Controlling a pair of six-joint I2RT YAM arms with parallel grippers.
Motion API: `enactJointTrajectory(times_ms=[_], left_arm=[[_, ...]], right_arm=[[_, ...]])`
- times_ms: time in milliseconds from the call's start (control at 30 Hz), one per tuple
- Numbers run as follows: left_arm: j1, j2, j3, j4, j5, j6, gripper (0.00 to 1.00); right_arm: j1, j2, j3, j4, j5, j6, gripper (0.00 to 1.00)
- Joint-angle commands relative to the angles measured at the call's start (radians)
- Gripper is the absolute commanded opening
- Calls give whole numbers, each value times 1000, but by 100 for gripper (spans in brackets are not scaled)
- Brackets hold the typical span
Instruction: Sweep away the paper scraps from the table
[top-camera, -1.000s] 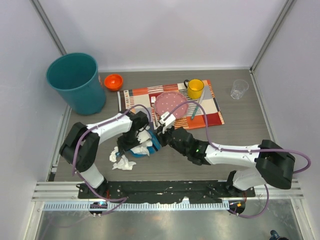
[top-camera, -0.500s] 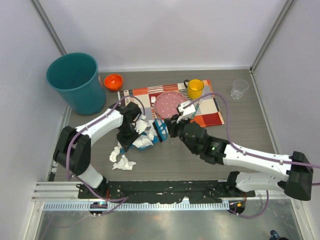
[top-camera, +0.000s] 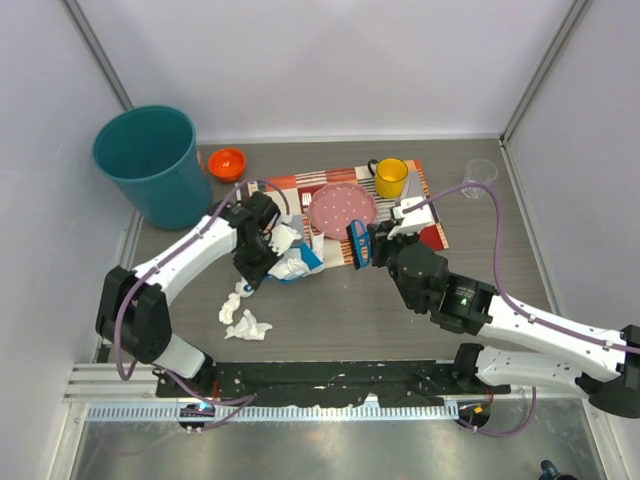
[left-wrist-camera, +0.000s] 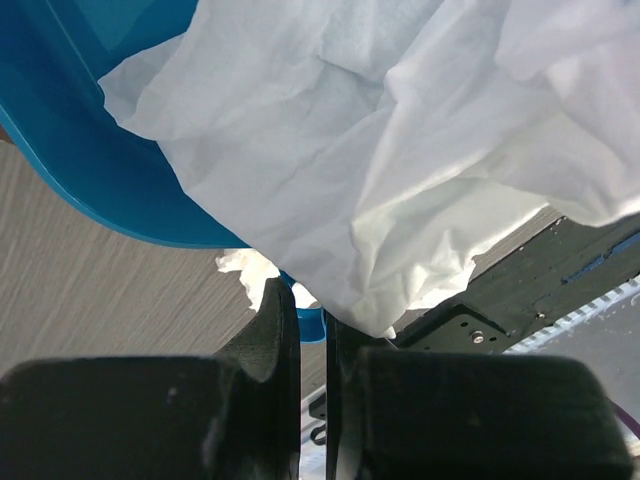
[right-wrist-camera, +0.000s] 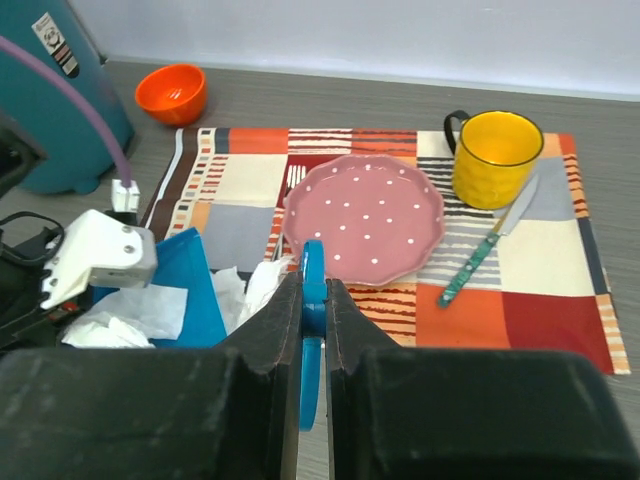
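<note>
My left gripper (top-camera: 255, 258) is shut on the handle of the blue dustpan (top-camera: 308, 263), which is lifted and tilted, with white paper scraps (top-camera: 287, 250) piled in it. In the left wrist view the pan (left-wrist-camera: 90, 140) and its paper (left-wrist-camera: 380, 150) fill the frame above the shut gripper (left-wrist-camera: 310, 305). Two or three more paper scraps (top-camera: 244, 318) lie on the table (top-camera: 330, 320) below the pan. My right gripper (top-camera: 366, 245) is shut on a blue brush (top-camera: 356, 243) to the right of the pan. Its wrist view shows the shut gripper (right-wrist-camera: 314, 285), the brush handle (right-wrist-camera: 314, 262) and the pan (right-wrist-camera: 195, 290).
A teal bin (top-camera: 152, 163) stands at the back left, with an orange bowl (top-camera: 227, 162) beside it. The patchwork placemat (top-camera: 425, 225) holds a pink plate (top-camera: 342, 208), a yellow mug (top-camera: 390, 177) and a knife (right-wrist-camera: 485, 250). A clear cup (top-camera: 479, 177) stands at the back right.
My left gripper has lifted the loaded dustpan and carried it slightly towards the back. My right gripper has moved right with the brush, away from the pan.
</note>
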Motion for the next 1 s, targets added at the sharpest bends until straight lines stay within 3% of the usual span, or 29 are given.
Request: enactJointTrajectory(times_ms=[0,433,733,967], left_arm=[[26,-79,81,-30,-7,-21,0],[293,2,449,-215,69,24,0],[489,173,802,-398,278,61,0],[568,216,969,-404,292,51,0]], right_arm=[[-2,-62,-9,-9,92,-16,1],[0,-40,-31,-27,50,16,1],[-2,-65,-35,-69,44,41,1],[-2,-67,-46,-80,43,50,1]])
